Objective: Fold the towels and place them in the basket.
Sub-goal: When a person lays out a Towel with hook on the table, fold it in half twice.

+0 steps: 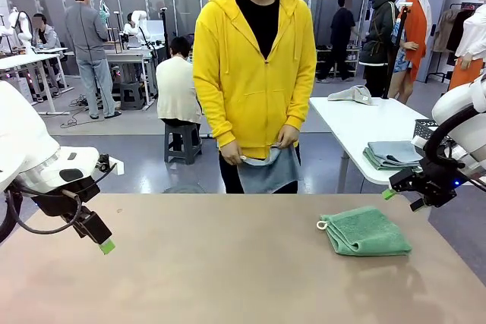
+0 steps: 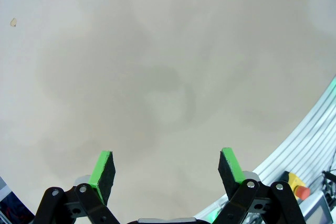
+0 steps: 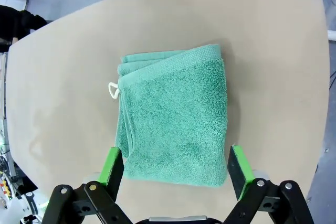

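the folded mint green terry towel (image 1: 364, 231) with a white loop lies on the beige table (image 1: 228, 263), toward the robot's right side. the right gripper (image 3: 175, 163) hovers above it, fingers spread wide and holding nothing. the left gripper (image 2: 167, 169) hangs spread over bare tabletop, well apart from the towel. at the far edge a person in a yellow hoodie (image 1: 254, 73) holds a pale grey-blue terry towel (image 1: 267, 172).

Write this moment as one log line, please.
green towel: folded, on table | grey towel: in person's hands | left gripper: open, empty | right gripper: open, pointed at green towel
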